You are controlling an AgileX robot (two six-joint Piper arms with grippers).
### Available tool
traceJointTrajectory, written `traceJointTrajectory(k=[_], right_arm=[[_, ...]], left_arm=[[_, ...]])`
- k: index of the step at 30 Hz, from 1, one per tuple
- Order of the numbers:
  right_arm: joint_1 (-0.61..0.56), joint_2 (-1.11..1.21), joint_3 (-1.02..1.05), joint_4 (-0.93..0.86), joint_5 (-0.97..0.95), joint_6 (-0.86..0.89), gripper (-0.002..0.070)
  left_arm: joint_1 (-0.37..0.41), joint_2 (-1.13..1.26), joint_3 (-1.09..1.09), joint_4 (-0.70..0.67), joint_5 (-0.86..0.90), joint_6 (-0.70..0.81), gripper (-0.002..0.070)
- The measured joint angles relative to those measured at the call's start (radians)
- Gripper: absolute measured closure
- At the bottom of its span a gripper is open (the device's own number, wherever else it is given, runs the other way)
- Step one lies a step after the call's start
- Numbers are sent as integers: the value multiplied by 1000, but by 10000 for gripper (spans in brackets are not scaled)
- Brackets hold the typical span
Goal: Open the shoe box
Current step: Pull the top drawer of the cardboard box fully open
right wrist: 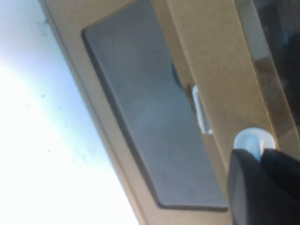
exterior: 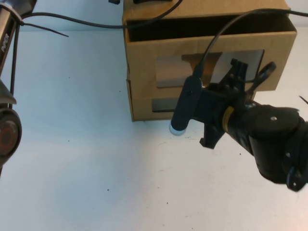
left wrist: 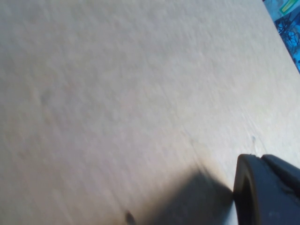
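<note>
The brown cardboard shoe box (exterior: 207, 53) stands at the back of the table, right of the middle. Its front face has grey window cut-outs (right wrist: 145, 122), and a dark gap runs along the top of that face. My right gripper (exterior: 239, 72) is shut and points at the front face, its tips right at the cardboard strip (right wrist: 211, 61) between the windows. In the right wrist view the right gripper (right wrist: 260, 154) has its dark fingers pressed together on a pale knob. It holds the small round knob on the box's front. My left gripper (left wrist: 269, 192) hangs over bare table, far from the box.
The left arm (exterior: 7, 120) stays at the table's left edge. A black cable (exterior: 72, 20) trails from it across the back to the box top. The white table (exterior: 96, 159) spreads out in front of the box.
</note>
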Motion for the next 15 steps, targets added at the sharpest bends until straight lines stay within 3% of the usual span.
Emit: traceJointTrajectory(k=[15], right_arm=[[216,-140,107,224,188,-35,666]], left_arm=[[0,2,0,-10,0,-6,679]])
